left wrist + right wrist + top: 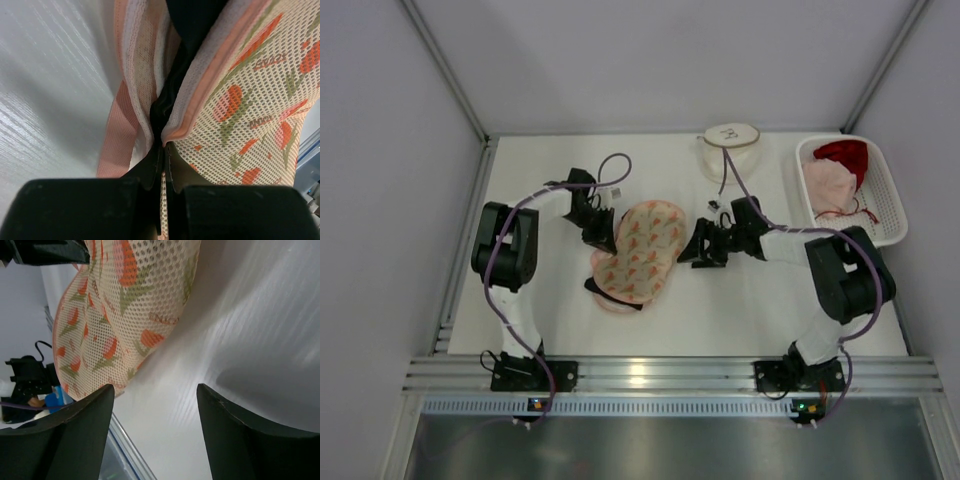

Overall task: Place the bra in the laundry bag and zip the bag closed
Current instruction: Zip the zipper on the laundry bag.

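Where the laundry bag lies: flat in the middle of the desk.
Bra: dark, tucked inside the open bag; a bit seems to poke out at the near end.
Left gripper: pressed together, pinching the bag's edge.
Right gripper: spread wide, holding nothing, just beside the bag.
Good way: I think hold the edge tight, push the dark bit in, then close the bag slowly.

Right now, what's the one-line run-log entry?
left fingers: shut on tulip-print mesh laundry bag edge | right fingers: open, empty | black bra: in unzipped bag mouth
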Controlling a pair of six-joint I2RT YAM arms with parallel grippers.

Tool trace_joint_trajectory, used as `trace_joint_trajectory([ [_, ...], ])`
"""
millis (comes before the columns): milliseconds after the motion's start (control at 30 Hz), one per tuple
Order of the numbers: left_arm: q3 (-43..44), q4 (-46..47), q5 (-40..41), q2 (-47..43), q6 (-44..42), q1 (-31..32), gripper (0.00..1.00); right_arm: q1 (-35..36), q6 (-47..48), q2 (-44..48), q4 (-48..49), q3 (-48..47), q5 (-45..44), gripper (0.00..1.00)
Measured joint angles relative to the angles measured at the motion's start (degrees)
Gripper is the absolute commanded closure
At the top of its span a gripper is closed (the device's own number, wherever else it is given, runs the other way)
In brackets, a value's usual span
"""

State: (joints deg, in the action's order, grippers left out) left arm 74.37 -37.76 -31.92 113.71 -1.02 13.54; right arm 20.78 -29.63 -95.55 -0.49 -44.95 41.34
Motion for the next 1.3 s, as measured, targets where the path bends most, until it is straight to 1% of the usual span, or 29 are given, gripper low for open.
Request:
trace_joint_trajectory([
  [33,0.1,-0.1,-0.1,0.2,0.5,-0.1,1.0,0.0,-2.1,-1.3,2.4,0.2,0.9,0.37],
  [133,0.2,-0.2,-0.2,0.5,1.4,-0.2,1.0,0.2,-9.3,-5.9,11.9,1.1,3.7,0.42],
  [233,0.3,-0.2,-0.4,0.6,2.5,-0.3,1.0,0.5,-16.0,-9.4,21.0,3.0,5.6,0.42],
  [333,0.3,-0.2,-0.9,0.9,3.5,-0.6,1.0,1.7,-20.8,-10.9,28.1,4.5,6.5,0.44],
  [500,0.7,-0.4,-1.6,1.4,4.7,-1.1,1.0,4.6,-25.8,-13.7,35.9,5.6,7.6,0.46],
  [600,1.0,-0.7,-1.8,1.8,5.6,-1.2,1.0,5.7,-27.9,-14.8,38.7,5.8,8.0,0.62],
  [633,1.1,-0.8,-1.9,1.9,5.7,-1.3,1.0,6.0,-28.5,-15.1,39.3,5.8,8.1,0.77],
  [667,1.2,-0.9,-2.0,2.0,5.9,-1.3,1.0,6.2,-29.1,-15.3,40.0,5.8,8.1,0.84],
  [700,1.3,-1.0,-2.0,2.1,5.9,-1.4,0.99,6.4,-29.5,-15.4,40.4,5.8,8.2,0.98],
  [733,1.3,-1.1,-2.0,2.1,5.8,-1.4,0.96,6.5,-30.0,-15.4,40.7,5.8,8.3,1.0],
  [767,1.4,-1.1,-2.0,2.0,5.7,-1.4,0.93,6.5,-30.4,-15.4,40.8,5.8,8.4,1.0],
  [800,1.3,-1.1,-1.9,1.8,5.4,-1.4,0.85,6.5,-30.5,-15.4,40.8,5.8,8.4,1.0],
  [867,1.3,-1.0,-1.4,1.2,3.5,-1.4,0.75,6.5,-30.5,-15.3,40.3,5.7,8.4,1.0],
  [900,1.0,-0.8,-0.8,0.3,2.2,-1.3,0.62,6.5,-30.4,-15.2,39.6,5.5,8.4,1.0],
  [967,0.5,-0.8,1.0,-2.5,-1.2,-1.2,0.5,6.5,-29.8,-14.7,38.1,4.7,8.4,1.0],
  [1000,0.4,-0.8,1.8,-4.6,-2.9,-1.3,0.39,6.5,-29.4,-14.4,36.9,4.2,8.5,1.0],
  [1067,0.4,-0.6,3.1,-9.5,-6.1,-1.4,0.36,6.5,-28.5,-13.6,34.9,3.0,8.7,1.0],
  [1167,0.4,-0.1,3.3,-18.2,-11.1,-1.4,0.36,6.5,-27.6,-12.6,33.2,2.0,9.1,1.0],
  [1233,0.4,-0.3,3.4,-23.5,-15.5,-0.7,0.38,6.5,-26.9,-12.5,32.2,1.5,9.2,1.0],
  [1300,0.3,-1.0,3.7,-28.5,-21.0,1.7,0.42,6.5,-26.4,-12.5,31.1,1.2,9.3,1.0],
])
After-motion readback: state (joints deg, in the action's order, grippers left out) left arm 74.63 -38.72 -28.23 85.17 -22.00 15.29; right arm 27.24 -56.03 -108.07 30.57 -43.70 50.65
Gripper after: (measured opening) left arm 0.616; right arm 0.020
